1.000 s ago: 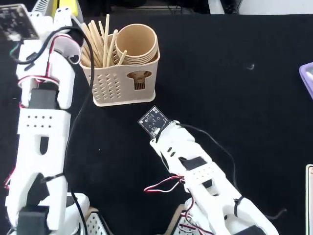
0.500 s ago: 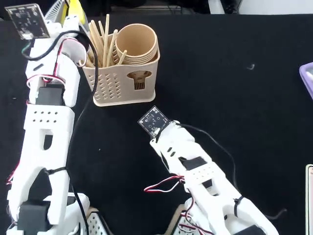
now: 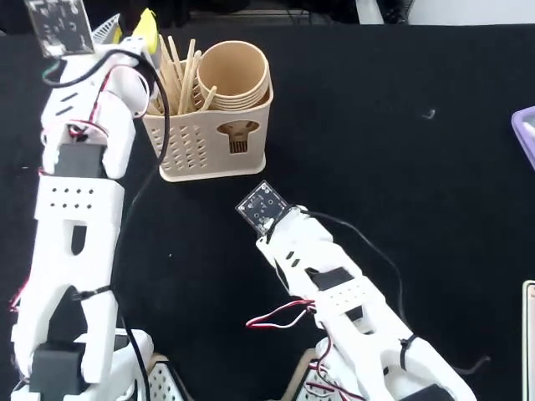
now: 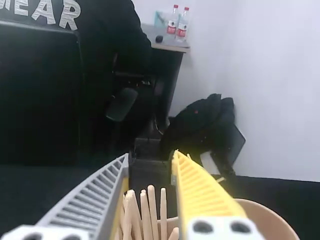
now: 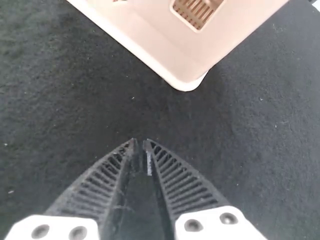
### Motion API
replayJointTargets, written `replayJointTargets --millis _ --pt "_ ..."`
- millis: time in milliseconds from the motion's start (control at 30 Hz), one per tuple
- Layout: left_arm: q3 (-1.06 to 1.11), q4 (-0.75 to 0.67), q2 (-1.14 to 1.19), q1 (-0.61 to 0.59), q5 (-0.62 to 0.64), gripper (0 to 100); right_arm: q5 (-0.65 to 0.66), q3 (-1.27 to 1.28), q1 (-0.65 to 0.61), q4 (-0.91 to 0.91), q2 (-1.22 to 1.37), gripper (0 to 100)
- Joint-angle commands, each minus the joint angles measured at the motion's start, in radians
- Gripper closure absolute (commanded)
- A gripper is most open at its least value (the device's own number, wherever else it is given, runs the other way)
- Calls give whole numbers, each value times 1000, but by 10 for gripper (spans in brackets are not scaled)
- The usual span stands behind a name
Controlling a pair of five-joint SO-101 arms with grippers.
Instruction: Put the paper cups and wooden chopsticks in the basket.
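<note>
By the chopsticks [image 4: 152,212], left gripper [image 4: 150,156] agape.

Black cloth [image 3: 418,192] over the whole table, matte and slightly fuzzy. On it, toward the right, a small pale speck [image 3: 428,114]. At the right edge, a purple corner [image 3: 527,134], cut off; lower on the same edge, a pale sliver [image 3: 531,334], too little to identify. Beyond the table, a white wall [image 4: 270,75], a dark desk [image 4: 167,47] bearing two bottles [image 4: 178,22] side by side, a black chair [image 4: 125,102] near it, and a black bundle [image 4: 205,117], bag or coat, slumped against the wall.
</note>
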Motion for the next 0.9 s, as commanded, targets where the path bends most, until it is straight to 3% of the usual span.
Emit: replayJointTargets --millis 0,200,300,400,567,733,867 --pt "-193 181 -9 -4 -12 852 5 -4 18 -17 -31 968" --pt "-291 546 -114 -73 -12 852 5 -4 18 -17 -31 968" --pt "-266 763 -180 -159 -17 852 5 5 17 -23 -38 968" --pt "-166 907 -230 -272 -107 852 6 10 15 -25 -38 968" --pt "116 964 -341 -466 -193 977 6 13 14 -25 -38 968" --pt "384 904 -506 -693 -284 955 3 13 25 -17 -39 988" --pt "464 790 -686 -997 -433 955 -9 -16 126 -14 -41 988"
